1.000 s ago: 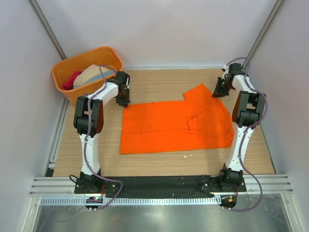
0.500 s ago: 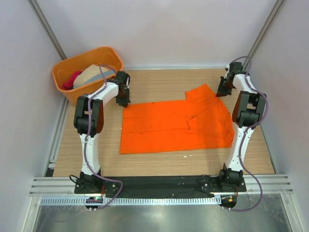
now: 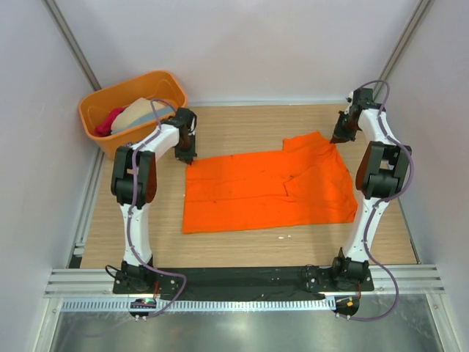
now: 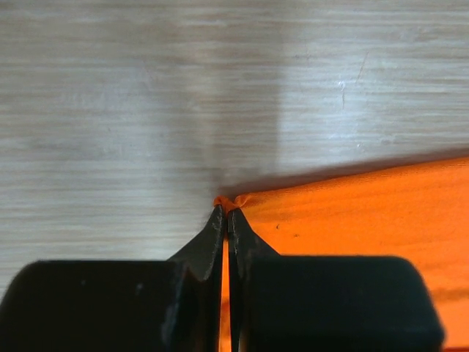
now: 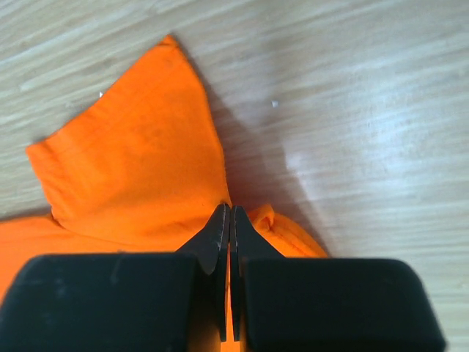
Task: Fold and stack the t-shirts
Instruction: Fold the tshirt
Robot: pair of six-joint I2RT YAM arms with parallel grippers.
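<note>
Top view: fixed high and behind, tilted down, far enough to take in the whole bench (image 3: 242, 125) and shirt (image 3: 264, 191). Left wrist view: very close, aimed down along the left fingers (image 4: 209, 246) at the shirt's corner. Right wrist view: just as close, along the right fingers (image 5: 212, 242) at a sleeve (image 5: 139, 161). Shared by all three: shirt and bench; between the wrist views, probably no overlap.

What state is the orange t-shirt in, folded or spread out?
Partly folded: the orange t-shirt lies with its near side folded in over the body, one sleeve sticking out; left gripper and right gripper pinch its far edge.
</note>
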